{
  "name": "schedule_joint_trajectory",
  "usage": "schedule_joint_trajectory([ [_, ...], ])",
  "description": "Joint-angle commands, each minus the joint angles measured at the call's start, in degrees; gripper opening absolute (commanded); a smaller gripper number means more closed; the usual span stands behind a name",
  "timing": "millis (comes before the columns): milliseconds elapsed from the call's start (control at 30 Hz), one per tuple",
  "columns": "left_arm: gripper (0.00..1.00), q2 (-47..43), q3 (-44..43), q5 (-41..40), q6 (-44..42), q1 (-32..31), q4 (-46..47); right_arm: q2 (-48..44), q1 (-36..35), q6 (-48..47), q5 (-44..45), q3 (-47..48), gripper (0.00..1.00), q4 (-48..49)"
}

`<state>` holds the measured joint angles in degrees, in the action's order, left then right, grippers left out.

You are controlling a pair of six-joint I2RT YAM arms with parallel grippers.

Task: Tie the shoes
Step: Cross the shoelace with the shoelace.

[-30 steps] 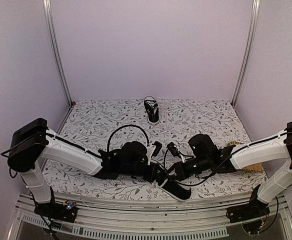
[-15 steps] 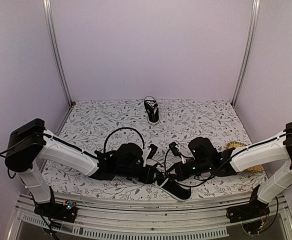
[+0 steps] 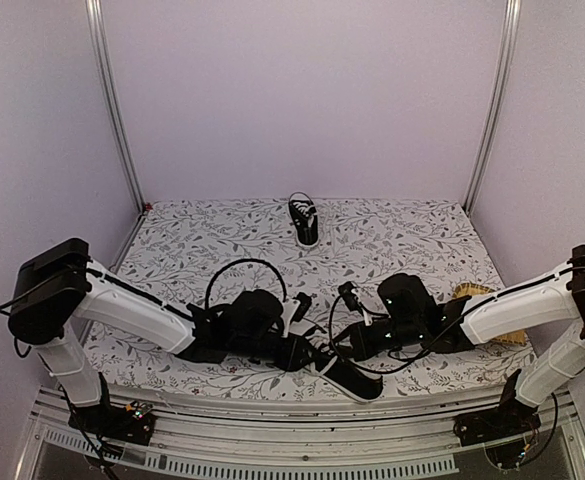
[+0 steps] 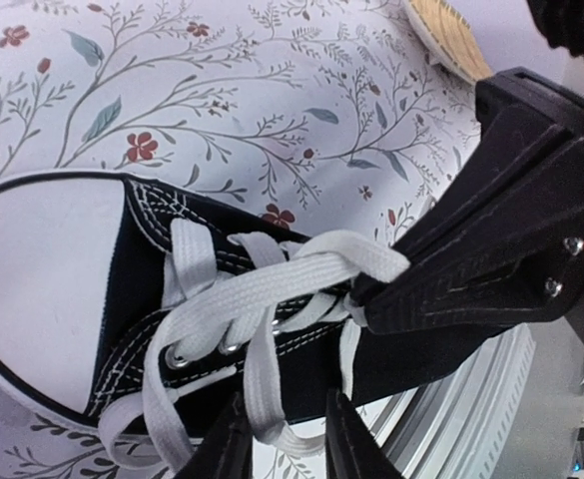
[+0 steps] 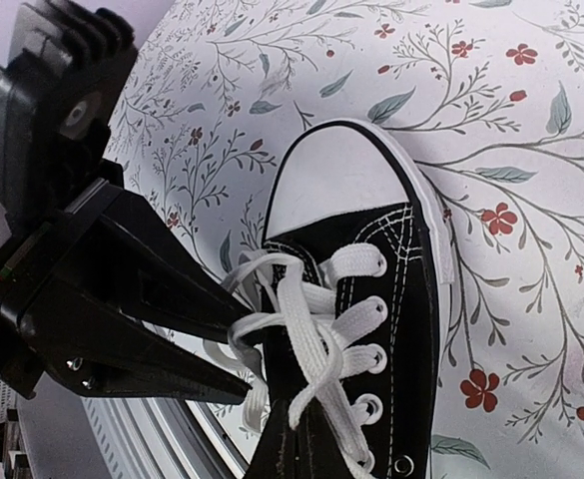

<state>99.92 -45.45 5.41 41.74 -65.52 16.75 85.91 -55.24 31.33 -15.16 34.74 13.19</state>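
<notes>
Far left corner of the floral-cloth table [image 3: 402, 240]: one small red item [image 3: 147, 207], too small to identify. The left arm lies low across the cloth, with a black cable [image 3: 234, 268] looping above its wrist. Left gripper [image 4: 286, 424]: fingers narrowly apart, one strand of the white laces [image 4: 272, 299] passing between them, not clamped.

Far shoe [image 3: 304, 221]: alone near the back centre, well apart from both arms. Near shoe [image 3: 355, 380]: at the table's near edge, between the two grippers.

Right gripper [image 4: 366, 296]: closed, its tip pinching the laces above the eyelets. A tan flat object [image 3: 469, 293] lies partly beneath the right arm.
</notes>
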Motion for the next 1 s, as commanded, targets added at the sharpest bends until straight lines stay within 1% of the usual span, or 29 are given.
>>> schedule_joint_trajectory([
  [0, 0.16, 1.82, -2.49, -0.66, -1.09, -0.22, -0.13, 0.96, -0.13, -0.34, -0.86, -0.48, 0.02, 1.78],
  [67, 0.02, 1.96, -2.73, -0.85, -1.21, -0.21, 0.03, 1.10, -0.27, -0.81, -1.52, -0.24, 0.02, 1.92],
  [100, 0.00, 1.76, -2.79, -1.10, -1.26, -0.19, 0.04, 1.15, -0.30, -0.98, -1.58, -0.08, 0.02, 1.93],
  [200, 0.00, -0.34, -2.42, -2.37, -1.70, -0.63, -0.16, 1.48, -0.54, -1.47, -1.92, 0.35, 0.02, 1.89],
  [300, 0.00, -2.72, -2.09, -1.76, -2.08, -0.70, -0.58, 2.62, -0.78, -1.63, -2.24, 0.79, 0.02, 1.97],
  [433, 0.00, -4.20, -1.89, 1.32, -1.77, -0.81, -0.47, 4.40, -0.92, -1.82, -3.09, 1.36, 0.02, 2.95],
  [633, 0.00, -3.36, -2.80, 6.18, -1.30, -0.84, 0.38, 6.33, -1.08, -1.86, -6.26, 1.46, 0.02, 7.81],
  [767, 0.00, -2.46, -3.74, 6.79, -1.37, -0.81, 1.32, 8.21, -1.04, -3.29, -11.28, 2.26, 0.02, 10.57],
  [867, 0.00, -1.61, -5.14, 6.27, -1.74, -0.61, 1.62, 10.16, -0.88, -4.69, -14.94, 3.16, 0.02, 11.11],
  [967, 0.00, -0.80, -5.86, 5.38, -1.94, -0.26, 2.36, 11.27, -0.07, -4.76, -19.69, 2.67, 0.02, 13.71],
])
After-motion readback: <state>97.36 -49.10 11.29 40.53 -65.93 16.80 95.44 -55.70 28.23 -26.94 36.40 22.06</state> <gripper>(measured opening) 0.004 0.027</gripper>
